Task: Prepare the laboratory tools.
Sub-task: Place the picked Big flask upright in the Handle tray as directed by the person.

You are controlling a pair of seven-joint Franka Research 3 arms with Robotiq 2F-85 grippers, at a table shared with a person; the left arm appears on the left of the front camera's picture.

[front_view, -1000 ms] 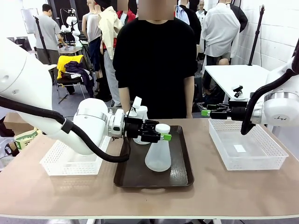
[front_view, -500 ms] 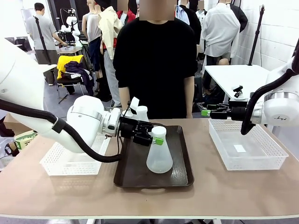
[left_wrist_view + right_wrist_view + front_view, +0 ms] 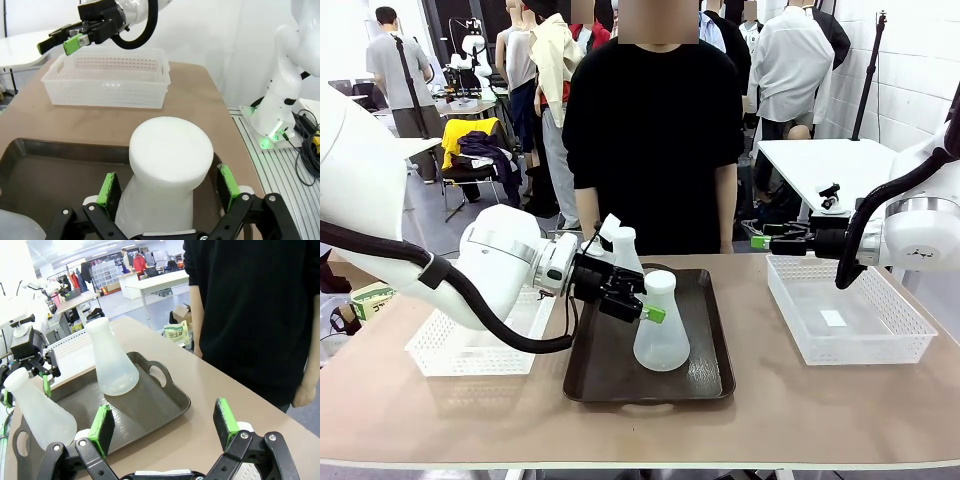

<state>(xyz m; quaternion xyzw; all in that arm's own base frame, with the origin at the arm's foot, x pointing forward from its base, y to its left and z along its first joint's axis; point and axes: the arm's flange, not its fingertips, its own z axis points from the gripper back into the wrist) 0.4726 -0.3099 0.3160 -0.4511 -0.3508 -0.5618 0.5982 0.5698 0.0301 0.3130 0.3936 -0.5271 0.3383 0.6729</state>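
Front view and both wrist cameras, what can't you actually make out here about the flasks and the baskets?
- Far flask: front view, its base sits behind the left gripper.
- Near flask: left wrist view, its base is cut off by the bottom edge, between the open green pads.
- Left basket: front view, the arm covers much of it.
- Right basket: the small white slip inside is too small to read.

Two conical flasks stand on the table, the near flask point(image 3: 661, 325) and the far flask point(image 3: 625, 250), both on one dark brown tray point(image 3: 705, 378). Two white mesh baskets sit there as well, the left basket point(image 3: 470, 350) and the right basket point(image 3: 850, 320). Two robot arms reach in. One person point(image 3: 655, 140) stands at the far side.
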